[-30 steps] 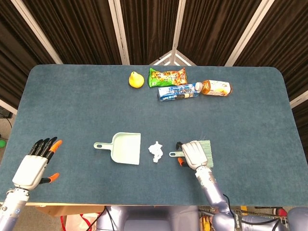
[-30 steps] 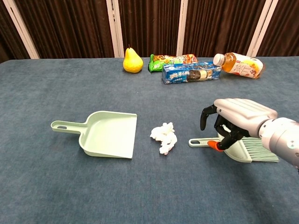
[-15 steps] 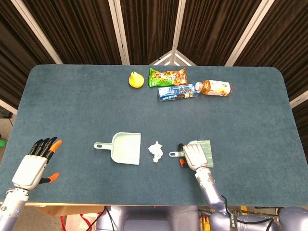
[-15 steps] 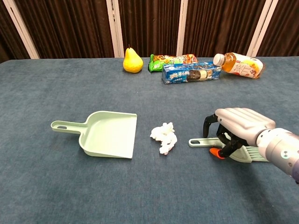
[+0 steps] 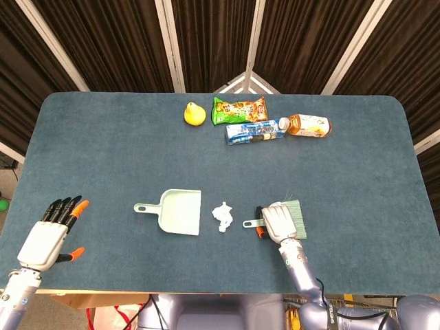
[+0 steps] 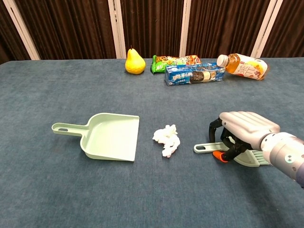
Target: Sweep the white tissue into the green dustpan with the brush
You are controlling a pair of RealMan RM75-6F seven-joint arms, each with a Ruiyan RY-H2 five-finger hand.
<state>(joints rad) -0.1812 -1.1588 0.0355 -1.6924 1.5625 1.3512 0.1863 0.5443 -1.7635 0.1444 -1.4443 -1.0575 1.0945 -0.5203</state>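
Green bristles of the brush (image 5: 294, 216) mostly show to the right of my right hand (image 5: 278, 223), but from the chest camera I only see a thin edge of them poking out past the wrist. I cannot tell for sure if the hand has a firm hold on the brush yet. The brush lies flat on the blue surface (image 5: 103, 151), long way running left to right, with its handle pointing left at the white tissue (image 5: 222, 216) and its bristles pointing right. My right hand sits on top of it, fingers (image 6: 214, 129) curled down around its neck, close together and touching it. The tissue is a small crumpled lump between the brush and the green dustpan (image 5: 180, 212), near both but touching neither. The dustpan lies flat with its open mouth facing the tissue and its handle pointing away to the left. My left hand (image 5: 47, 237) is near the left front edge, holding nothing, fingers straight and spread a little. It is out of sight of the chest camera.
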